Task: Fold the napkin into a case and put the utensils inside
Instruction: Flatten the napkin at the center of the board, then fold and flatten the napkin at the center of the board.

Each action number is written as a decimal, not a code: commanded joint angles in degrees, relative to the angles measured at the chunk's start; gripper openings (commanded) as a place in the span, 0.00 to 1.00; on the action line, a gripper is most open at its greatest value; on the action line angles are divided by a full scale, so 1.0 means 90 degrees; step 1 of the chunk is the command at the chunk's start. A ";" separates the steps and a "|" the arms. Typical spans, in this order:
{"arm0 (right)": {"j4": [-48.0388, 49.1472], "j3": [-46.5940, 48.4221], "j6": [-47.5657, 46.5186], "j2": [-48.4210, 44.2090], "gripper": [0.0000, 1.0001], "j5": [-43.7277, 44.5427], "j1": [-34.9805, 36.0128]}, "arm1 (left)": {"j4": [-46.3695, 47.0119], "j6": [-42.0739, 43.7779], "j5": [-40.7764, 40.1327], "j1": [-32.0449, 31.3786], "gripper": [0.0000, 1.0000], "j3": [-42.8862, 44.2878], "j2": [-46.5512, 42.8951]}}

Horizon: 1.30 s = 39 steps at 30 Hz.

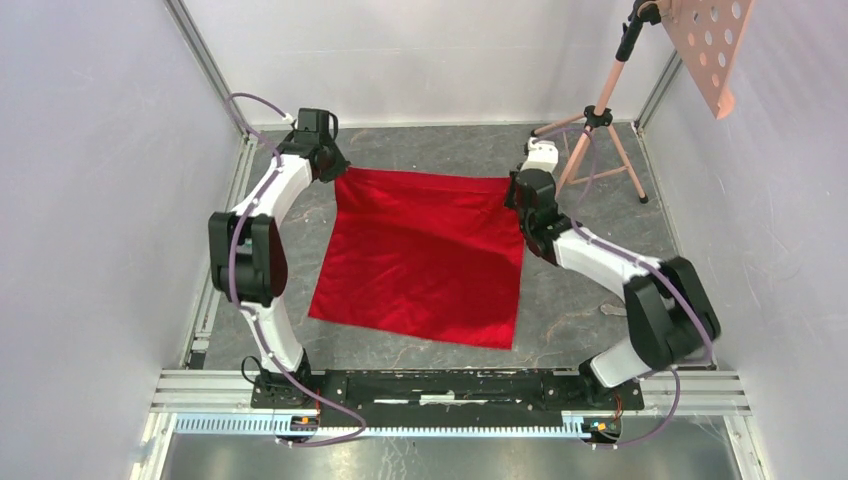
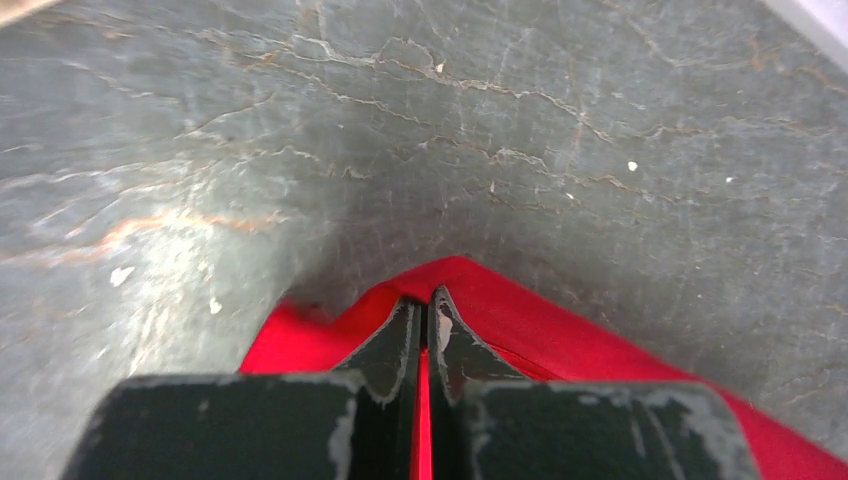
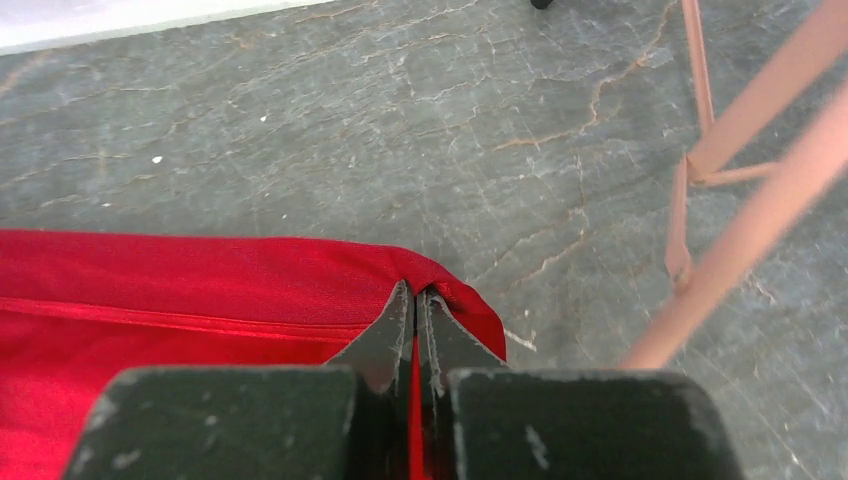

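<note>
The bright red napkin (image 1: 420, 255) lies spread on the grey table, its far edge pulled taut between both arms. My left gripper (image 1: 338, 172) is shut on the far left corner; the left wrist view shows red cloth (image 2: 520, 310) pinched between its fingers (image 2: 395, 345). At the far right corner my right gripper (image 1: 512, 192) is shut on the napkin (image 3: 200, 290), with cloth wrapped over its fingertips (image 3: 385, 335). The near edge rests flat on the table. A utensil's metal end shows by the right arm in the top view. The napkin is an open sheet, not folded into a case.
A pink tripod stand (image 1: 600, 130) stands at the far right, close behind the right arm, and its legs (image 3: 700, 160) show in the right wrist view. A perforated pink board (image 1: 712, 45) hangs top right. White walls enclose the table (image 1: 580, 310).
</note>
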 commanded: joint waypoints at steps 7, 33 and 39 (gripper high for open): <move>0.0233 0.1684 -0.0717 0.1573 0.00 -0.0766 -0.0241 | 0.1041 0.0125 0.1515 0.0350 0.02 0.0372 0.0972; -0.2282 -0.1208 -0.0559 -0.1377 0.00 -0.3427 -0.0230 | -0.0825 0.0360 0.2400 0.0461 0.04 -0.3499 -0.1730; -0.2288 -0.1872 -0.0514 -0.1858 0.00 -0.3460 -0.0241 | -0.0914 0.0402 0.2157 0.0468 0.05 -0.4004 -0.1984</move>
